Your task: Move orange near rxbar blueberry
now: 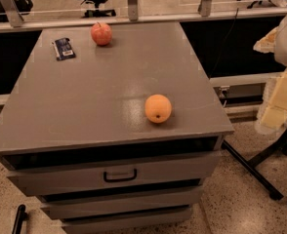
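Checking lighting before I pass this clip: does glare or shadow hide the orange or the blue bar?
Camera view: soft glare on the table just up-left of the orange, not covering it; a short shadow lies at the orange's lower right; the rxbar blueberry is evenly lit and unobscured; the gripper is at the right edge, beside the table, out of the glare.

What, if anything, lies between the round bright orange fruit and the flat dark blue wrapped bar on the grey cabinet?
Nothing visible does. The round orange sits near the front right, the blue rxbar blueberry at the far left; the reddish apple lies off that line. The gripper hangs beyond the cabinet's right edge.
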`<state>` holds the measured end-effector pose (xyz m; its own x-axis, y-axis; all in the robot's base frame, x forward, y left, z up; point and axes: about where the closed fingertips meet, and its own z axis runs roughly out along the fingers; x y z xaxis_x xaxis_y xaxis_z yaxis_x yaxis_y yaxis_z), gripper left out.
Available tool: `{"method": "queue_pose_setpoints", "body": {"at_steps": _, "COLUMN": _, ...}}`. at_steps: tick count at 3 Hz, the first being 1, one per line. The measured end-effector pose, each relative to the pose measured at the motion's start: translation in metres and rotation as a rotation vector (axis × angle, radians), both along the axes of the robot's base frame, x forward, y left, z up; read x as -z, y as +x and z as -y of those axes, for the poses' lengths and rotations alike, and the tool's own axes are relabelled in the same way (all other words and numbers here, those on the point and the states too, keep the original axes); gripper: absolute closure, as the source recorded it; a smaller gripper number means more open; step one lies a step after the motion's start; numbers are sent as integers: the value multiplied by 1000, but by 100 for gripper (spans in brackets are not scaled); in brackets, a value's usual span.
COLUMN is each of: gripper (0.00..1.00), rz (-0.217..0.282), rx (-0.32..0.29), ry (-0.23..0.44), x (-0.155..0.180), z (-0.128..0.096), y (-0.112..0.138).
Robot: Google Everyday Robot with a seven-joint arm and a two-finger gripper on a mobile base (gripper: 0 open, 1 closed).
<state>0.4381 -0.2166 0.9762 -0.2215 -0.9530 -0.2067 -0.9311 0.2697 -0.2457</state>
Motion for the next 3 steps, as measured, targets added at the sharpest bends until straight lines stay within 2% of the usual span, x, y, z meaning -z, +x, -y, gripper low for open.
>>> {"method": "queue_pose_setpoints", "body": {"at_steps": 1, "gripper": 0, "rz": 0, "rx": 0, "ry": 0, "x": 0, "z": 0, "y": 0}}
{"method": "queue_pose_setpoints", "body": {"at_steps": 2, "gripper": 0, "rz": 13, "rx": -55, "ry": 22, "x": 13, "z": -21, "y": 7}}
{"method": "queue_pose_setpoints", "body": {"at_steps": 3, "gripper": 0, "rz": 12, "rx": -143, "ry": 58, "x": 46, "z": -62, "y": 20}}
